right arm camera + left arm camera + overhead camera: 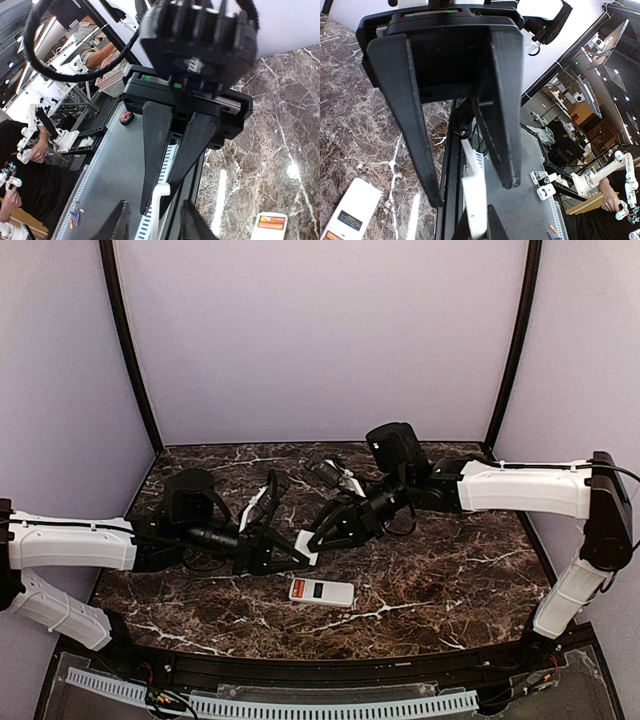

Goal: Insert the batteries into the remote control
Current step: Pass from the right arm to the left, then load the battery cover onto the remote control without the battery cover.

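Observation:
The remote control (322, 591) lies flat on the marble table, back up, just in front of both grippers; it also shows in the wrist views (350, 215) (270, 226). Above it, my left gripper (153, 207) is shut on a small white cover plate (304, 545) (155, 222), pinching its hooked end. My right gripper (472, 192) faces it with its fingers spread on either side of the plate (476, 210), apart from it. The batteries are in the remote's open compartment.
The black front rail (330, 668) and a slotted white strip (300, 706) run along the near edge. Beyond it in the wrist views lies a grey bench (530, 200) with small orange and blue bits (73, 220). Purple walls close the back and sides.

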